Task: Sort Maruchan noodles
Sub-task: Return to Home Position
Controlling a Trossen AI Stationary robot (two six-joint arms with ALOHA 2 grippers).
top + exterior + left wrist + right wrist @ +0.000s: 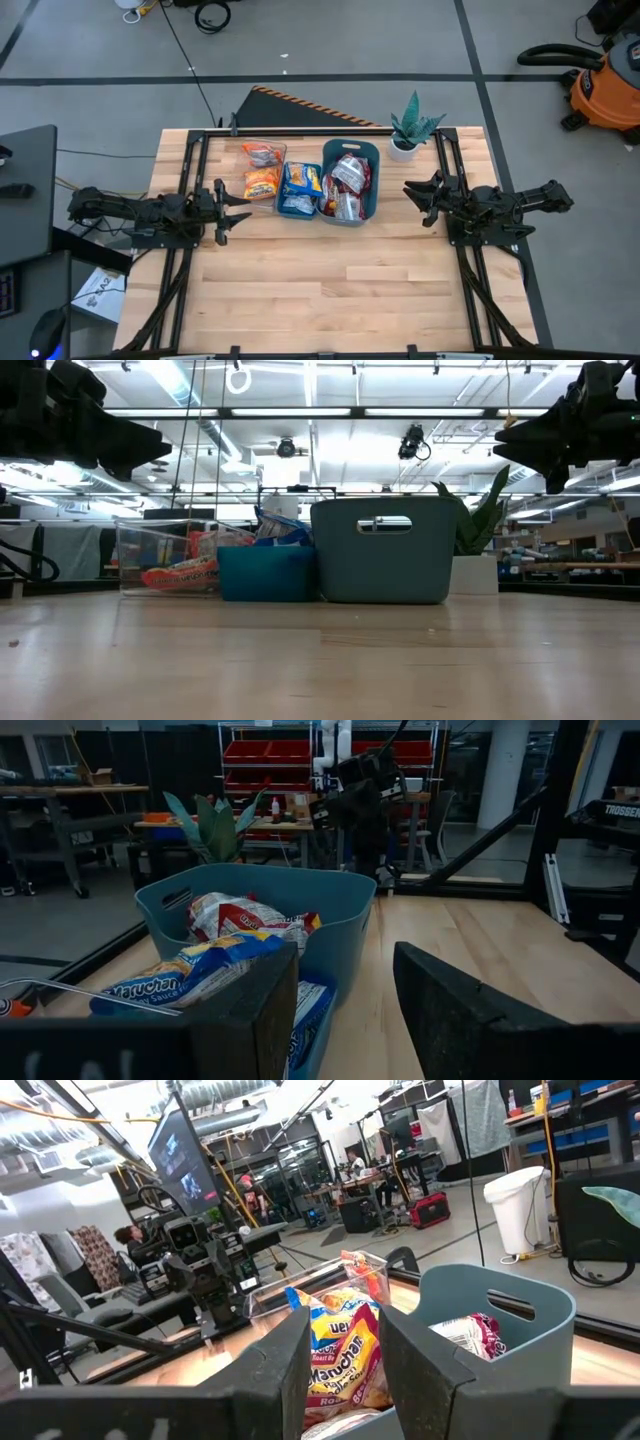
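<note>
Crinkly plastic Maruchan noodle packets (300,182) all binned by colour: orange packs (262,183) in clear plastic bin (264,142), yellow-blue in small blue tub (297,213), red-white packs (348,175) in big teal tub (351,146); sorting looks done; left gripper (240,207) & right gripper (412,198) hang at opp. table sides, jaws apart, holding nothing; prob. homing, clear of bins.

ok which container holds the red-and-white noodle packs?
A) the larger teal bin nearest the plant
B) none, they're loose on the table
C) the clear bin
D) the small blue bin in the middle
A: in the high view the red-and-white packs lie in the larger teal bin beside the plant. The clear bin holds orange packs, and the small blue bin holds yellow-and-blue packs.
</note>
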